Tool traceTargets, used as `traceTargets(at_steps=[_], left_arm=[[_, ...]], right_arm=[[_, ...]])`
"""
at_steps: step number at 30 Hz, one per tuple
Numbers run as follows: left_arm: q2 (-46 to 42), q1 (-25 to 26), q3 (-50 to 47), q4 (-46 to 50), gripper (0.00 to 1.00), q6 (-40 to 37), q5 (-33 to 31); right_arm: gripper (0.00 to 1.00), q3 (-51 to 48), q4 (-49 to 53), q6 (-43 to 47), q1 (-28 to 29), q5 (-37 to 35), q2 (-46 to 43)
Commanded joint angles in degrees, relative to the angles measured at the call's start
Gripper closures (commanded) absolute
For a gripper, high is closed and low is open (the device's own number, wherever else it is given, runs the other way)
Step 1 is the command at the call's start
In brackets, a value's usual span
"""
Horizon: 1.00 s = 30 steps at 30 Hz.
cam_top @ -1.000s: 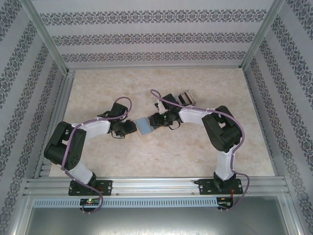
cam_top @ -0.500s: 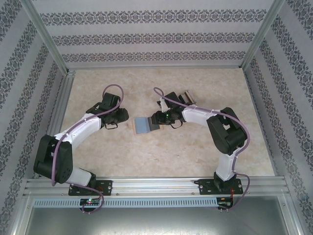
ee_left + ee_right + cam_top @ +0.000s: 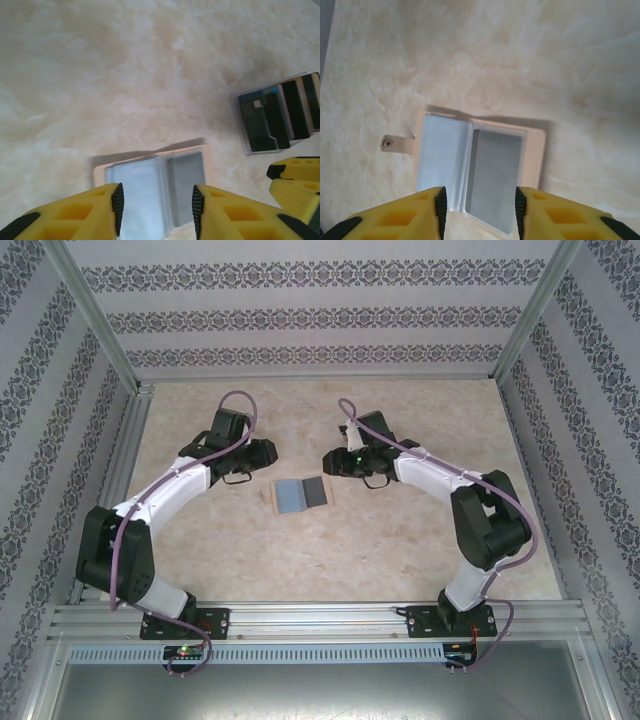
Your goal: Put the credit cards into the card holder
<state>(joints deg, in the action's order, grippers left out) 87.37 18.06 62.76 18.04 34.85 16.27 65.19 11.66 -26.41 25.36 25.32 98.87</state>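
The card holder point(image 3: 301, 494) lies open and flat on the table, showing clear sleeves inside a beige cover. In the left wrist view the card holder point(image 3: 156, 180) sits on the table below my left gripper point(image 3: 157, 210), which is open and empty. My right gripper point(image 3: 479, 212) is also open and empty, hovering over the card holder point(image 3: 480, 167). From above, my left gripper point(image 3: 266, 452) and right gripper point(image 3: 331, 462) stand just beyond the holder's far corners. The credit cards point(image 3: 280, 117) lie stacked and fanned to the holder's right.
The holder's beige strap with a snap point(image 3: 395, 144) sticks out on its left side. My right gripper's yellow fingers point(image 3: 295, 175) show at the lower right of the left wrist view. Patterned walls and metal rails point(image 3: 130, 430) enclose the marble-look table point(image 3: 300, 560).
Both grippers have pulled away from the card holder toward the far side. The holder, earlier on the table between them, now lies open there.
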Motion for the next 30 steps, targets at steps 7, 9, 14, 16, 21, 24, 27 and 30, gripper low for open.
traceTargets(at_steps=[7,9,14,16,21,24,27,30], left_arm=[[7.91,4.01,9.34,-8.04,0.57,1.91,3.81],[9.85,4.91,11.01,-9.90,0.57,2.94,3.71],[15.89,7.01,16.39,-12.73,0.57,5.76,3.33],[18.26,7.78,18.25,-13.51,0.57,6.55,3.44],[22.62,9.17,19.98,-17.86,0.57,8.94,4.05],[25.10,9.79,21.26,-18.88,0.57,10.14,3.77],[27.50,10.69,22.66,-19.64,0.57,10.94,3.63],[29.35,11.75,23.74,-20.07,0.57,11.61,2.86]], right_arm=[[0.56,-0.32,3.47,3.97,-9.34,-1.15,-7.38],[0.55,-0.21,3.75,4.34,-11.40,-1.58,-8.28],[0.54,0.64,4.56,5.12,-16.71,-2.47,-8.89],[0.54,0.80,4.42,5.17,-18.61,-2.71,-8.73],[0.54,1.14,4.19,5.99,-21.80,-4.13,-7.48],[0.54,1.60,3.52,6.03,-23.45,-3.24,-5.92],[0.54,1.70,2.84,6.50,-24.79,-2.78,-4.30],[0.53,1.32,1.70,6.88,-25.77,-1.24,-3.17]])
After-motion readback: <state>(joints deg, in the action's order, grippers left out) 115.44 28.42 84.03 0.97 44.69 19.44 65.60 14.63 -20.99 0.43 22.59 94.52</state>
